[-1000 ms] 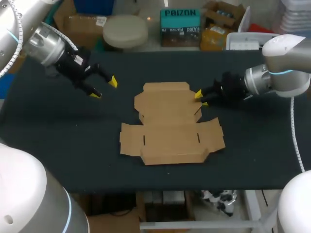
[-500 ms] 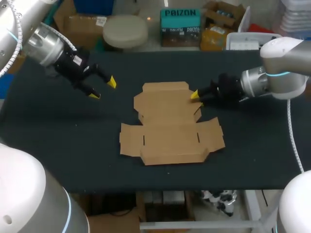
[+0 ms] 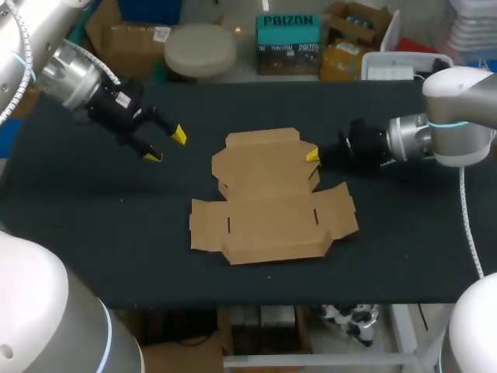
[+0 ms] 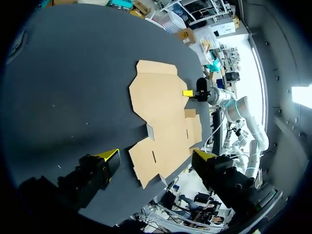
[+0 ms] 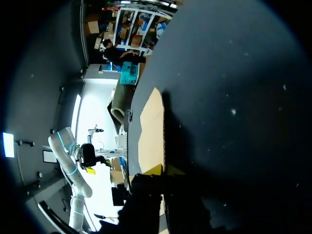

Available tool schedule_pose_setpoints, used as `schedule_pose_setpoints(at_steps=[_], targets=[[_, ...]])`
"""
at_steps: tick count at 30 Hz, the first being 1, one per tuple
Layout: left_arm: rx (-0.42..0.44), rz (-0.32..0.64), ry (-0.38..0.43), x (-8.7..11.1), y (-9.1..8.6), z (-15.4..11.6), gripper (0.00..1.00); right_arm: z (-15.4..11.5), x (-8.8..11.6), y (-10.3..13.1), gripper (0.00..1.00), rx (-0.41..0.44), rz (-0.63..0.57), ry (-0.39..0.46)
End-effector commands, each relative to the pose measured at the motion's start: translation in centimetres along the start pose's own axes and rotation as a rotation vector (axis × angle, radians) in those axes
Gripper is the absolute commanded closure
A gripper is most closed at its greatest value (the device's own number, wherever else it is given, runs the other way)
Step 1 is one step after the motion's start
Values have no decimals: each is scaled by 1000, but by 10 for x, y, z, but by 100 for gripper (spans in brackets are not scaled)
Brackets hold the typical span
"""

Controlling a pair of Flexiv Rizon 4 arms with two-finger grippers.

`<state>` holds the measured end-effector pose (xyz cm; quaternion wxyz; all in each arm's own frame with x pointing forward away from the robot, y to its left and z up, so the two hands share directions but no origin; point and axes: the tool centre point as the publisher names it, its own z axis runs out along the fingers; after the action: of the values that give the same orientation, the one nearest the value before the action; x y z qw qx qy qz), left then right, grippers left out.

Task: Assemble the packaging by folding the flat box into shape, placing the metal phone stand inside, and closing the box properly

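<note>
Flat cardboard box point(image 3: 272, 202) lies unfolded at centre of the black-topped table point(image 3: 93, 233). Right gripper point(image 3: 312, 155) sits at the far panel's right flap; it most likely has hold. Left gripper point(image 3: 165, 145), spread wide & empty, hovers well apart, toward the far-left corner. Best approach, on this evidence: raise flap slowly along its crease w/ left arm pinning the blank, as it may slide. Bare tabletop rings the box; no phone stand in view.
</note>
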<state>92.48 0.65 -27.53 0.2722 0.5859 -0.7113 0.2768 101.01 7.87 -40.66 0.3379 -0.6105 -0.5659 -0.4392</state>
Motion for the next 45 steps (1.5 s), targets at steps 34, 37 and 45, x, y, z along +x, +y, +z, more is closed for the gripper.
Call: schedule_pose_setpoints(at_steps=[34,37,45], targets=[[68,198,115,2,-25,14,0,-32,48,-11,100,-89,-178,225],[98,224,110,4,-28,14,0,-36,53,-11,100,-105,-208,263],[183,309,117,9,-37,13,0,-40,67,-8,100,-127,-295,348]])
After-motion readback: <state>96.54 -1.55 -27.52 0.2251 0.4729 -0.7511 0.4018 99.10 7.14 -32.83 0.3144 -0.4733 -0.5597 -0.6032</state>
